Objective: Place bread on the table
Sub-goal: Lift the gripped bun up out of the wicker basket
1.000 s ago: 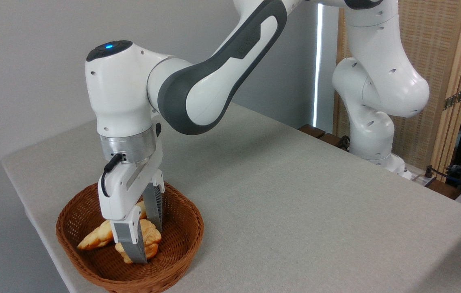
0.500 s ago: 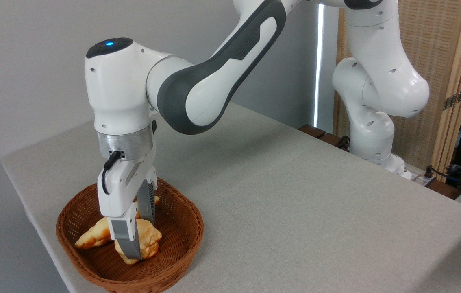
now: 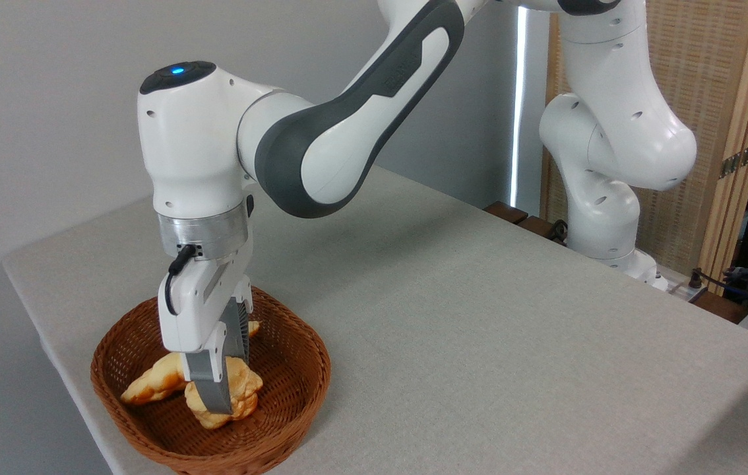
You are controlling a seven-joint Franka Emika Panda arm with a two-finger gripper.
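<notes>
The gripper is closing on the bread inside the wicker basket; the next move, I judge, is lifting it over to the table.

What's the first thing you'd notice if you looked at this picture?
A big white and grey robot arm reaches down from the upper right. Its gripper is closing around a small golden lumpy bun inside a round brown wicker basket at the front left corner of a wide grey-beige cloth-covered table. A long twisted loaf lies beside the bun.
</notes>
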